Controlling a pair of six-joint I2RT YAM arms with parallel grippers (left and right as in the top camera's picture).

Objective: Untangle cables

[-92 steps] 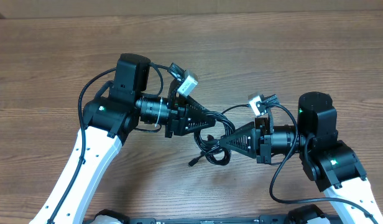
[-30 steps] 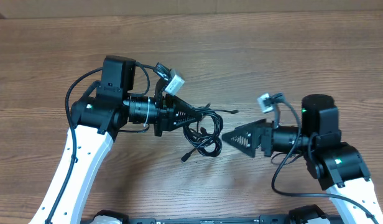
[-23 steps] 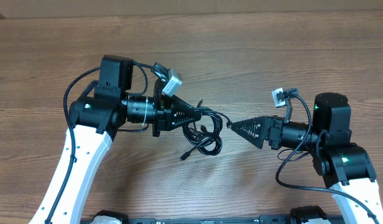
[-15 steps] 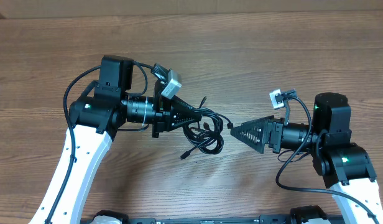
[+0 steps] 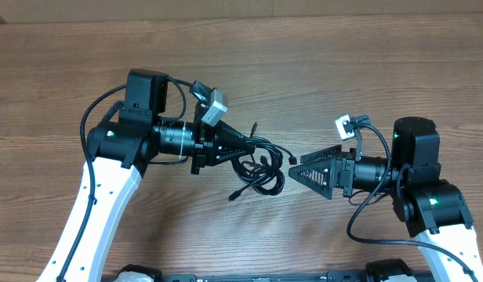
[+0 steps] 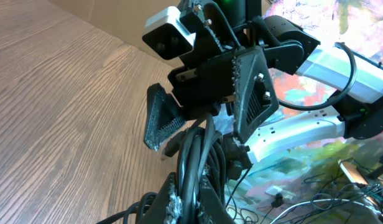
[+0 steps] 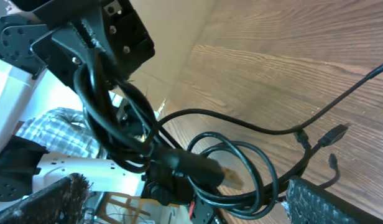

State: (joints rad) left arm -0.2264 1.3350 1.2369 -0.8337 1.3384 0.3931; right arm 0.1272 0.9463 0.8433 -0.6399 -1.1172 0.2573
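The cables (image 5: 262, 177) are a knot of thin black cords hanging in loops from my left gripper (image 5: 252, 146), which is shut on them. One plug end (image 5: 235, 197) trails toward the table's front. In the left wrist view the cords (image 6: 198, 155) run up between my fingertips (image 6: 194, 183). My right gripper (image 5: 294, 171) stands open just right of the bundle, pointing at it and not touching it. In the right wrist view the loops (image 7: 241, 155) hang between my wide-apart fingers (image 7: 322, 202), with a plug (image 7: 198, 165) at the middle.
The wooden table (image 5: 343, 70) stretches all around. Thicker black arm wires (image 5: 359, 223) loop beside the right wrist, and others (image 5: 108, 106) run by the left arm. In the left wrist view the right gripper (image 6: 204, 106) faces me, close.
Since three seconds ago the left gripper has carried the bundle leftward, off the right gripper, which drew back to the right. Over the last half second the right gripper shifted slightly toward the front.
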